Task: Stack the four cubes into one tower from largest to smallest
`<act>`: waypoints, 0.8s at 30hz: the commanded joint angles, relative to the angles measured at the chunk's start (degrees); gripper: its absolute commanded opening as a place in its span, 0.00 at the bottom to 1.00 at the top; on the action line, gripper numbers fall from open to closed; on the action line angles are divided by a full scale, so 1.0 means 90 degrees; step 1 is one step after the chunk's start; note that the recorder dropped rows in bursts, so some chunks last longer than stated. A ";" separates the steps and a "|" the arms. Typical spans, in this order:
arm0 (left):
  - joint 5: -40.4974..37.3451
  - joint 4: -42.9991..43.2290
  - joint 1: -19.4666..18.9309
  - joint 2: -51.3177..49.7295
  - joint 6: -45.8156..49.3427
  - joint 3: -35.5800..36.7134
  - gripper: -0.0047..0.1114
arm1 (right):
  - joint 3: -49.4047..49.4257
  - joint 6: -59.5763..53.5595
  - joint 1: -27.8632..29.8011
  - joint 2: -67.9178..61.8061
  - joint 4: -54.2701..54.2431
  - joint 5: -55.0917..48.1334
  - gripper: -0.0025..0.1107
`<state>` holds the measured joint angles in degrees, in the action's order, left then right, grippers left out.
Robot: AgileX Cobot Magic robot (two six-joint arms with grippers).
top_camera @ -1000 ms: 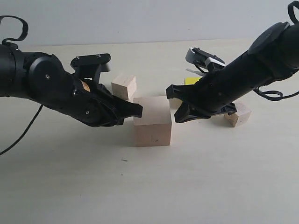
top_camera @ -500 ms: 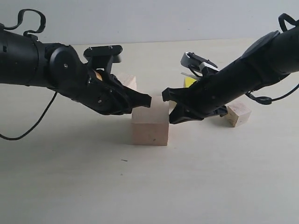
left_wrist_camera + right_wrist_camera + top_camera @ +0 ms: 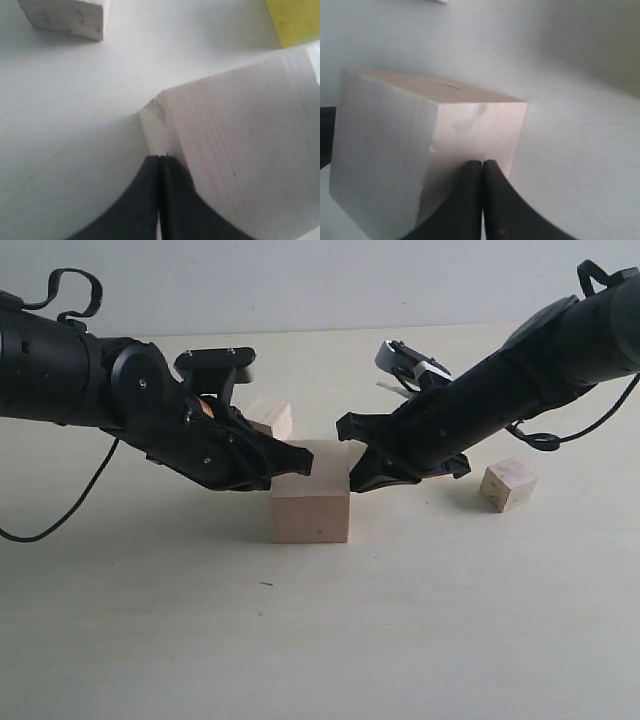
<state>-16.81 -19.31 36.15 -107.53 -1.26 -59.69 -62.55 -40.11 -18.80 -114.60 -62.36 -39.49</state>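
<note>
The large pale wood cube (image 3: 311, 503) stands on the table between both arms. My left gripper (image 3: 306, 464) is shut and empty, its tips against the cube's upper left side; the left wrist view shows the tips (image 3: 160, 158) touching the cube (image 3: 240, 150). My right gripper (image 3: 350, 480) is shut and empty, its tips pressed on the cube's right side, seen close (image 3: 482, 162) against the cube (image 3: 420, 145). One small pale wood cube (image 3: 270, 418) sits behind the left arm, another (image 3: 508, 484) at the right. The yellow cube (image 3: 295, 20) shows only in the wrist views; the right arm hides it elsewhere.
The table top (image 3: 320, 640) is a plain pale surface. The black cables (image 3: 60, 510) of the left arm trail over the table at the far left.
The large cube has slid left and slightly back, with both shut grippers following against its sides. The right arm has reached further left, uncovering the small cube at the right.
</note>
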 commanded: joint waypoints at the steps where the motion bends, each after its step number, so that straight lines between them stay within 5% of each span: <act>1: 0.0067 -0.0038 -0.0132 0.0009 0.0140 -0.0045 0.04 | -0.0072 -0.0089 -0.0052 -0.0036 -0.0253 -0.0152 0.02; 24: 0.0083 -0.0093 -0.0323 0.0009 0.0191 -0.0045 0.04 | -0.0279 -0.0089 -0.0052 -0.0067 -0.0359 -0.0132 0.02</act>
<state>-16.49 -19.52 33.41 -107.53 0.00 -59.72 -64.71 -40.21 -19.05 -114.95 -65.04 -40.30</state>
